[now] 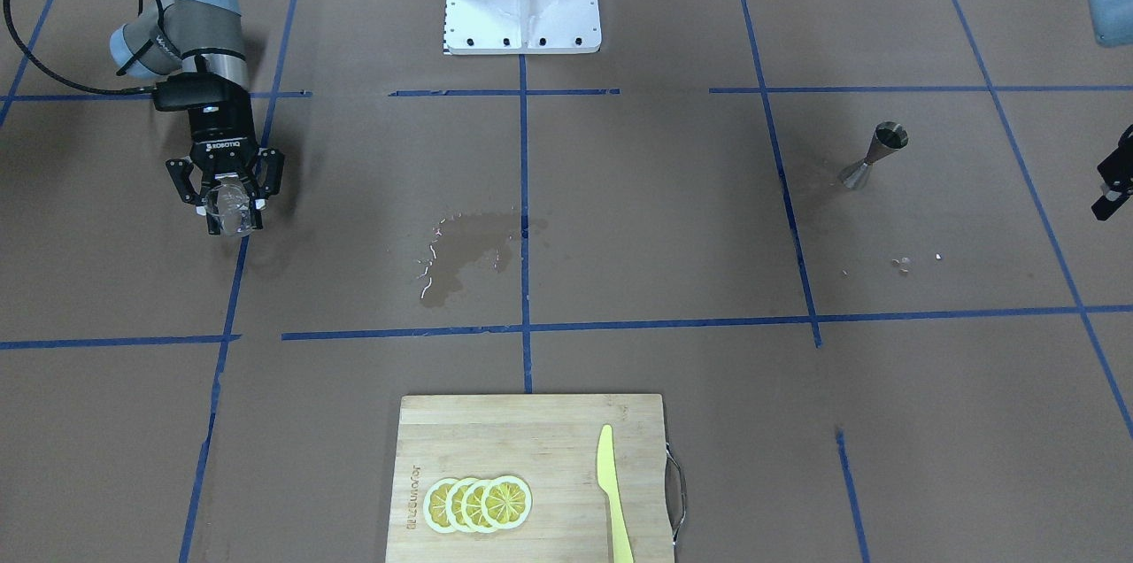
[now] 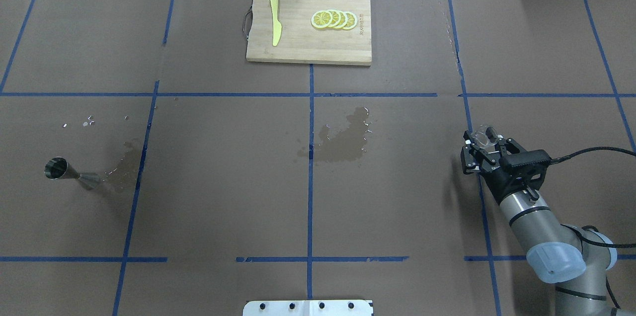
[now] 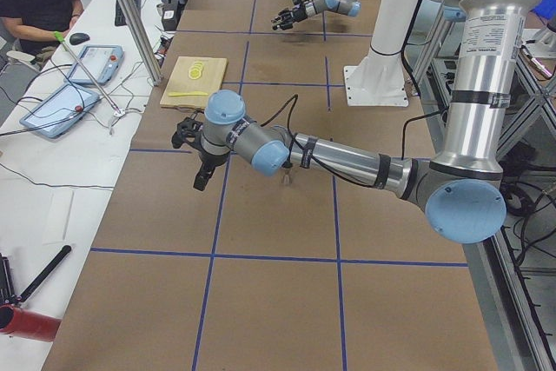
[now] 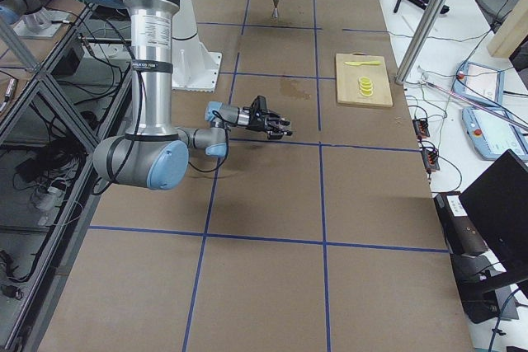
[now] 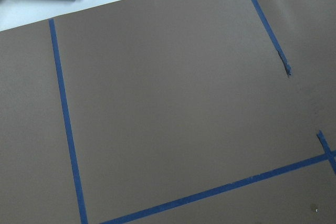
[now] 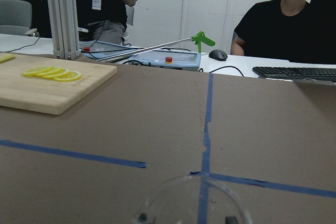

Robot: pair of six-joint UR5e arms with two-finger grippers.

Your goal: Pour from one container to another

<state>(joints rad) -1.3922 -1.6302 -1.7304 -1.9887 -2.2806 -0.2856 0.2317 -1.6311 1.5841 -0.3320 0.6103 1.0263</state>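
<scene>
The right pincer (image 2: 483,142) is closed on the clear glass cup (image 2: 485,135) at the right side of the surface (image 2: 397,197). The cup is mouth up, its long axis about vertical. The steel jigger (image 2: 69,172) stands upright at the far left, open cone up and axis vertical. It is well apart from the cup, with a wet patch (image 2: 343,139) between them, so the carry likely runs leftward across the width. The left pincer (image 1: 1111,191) is nearer the jigger, and is open
</scene>
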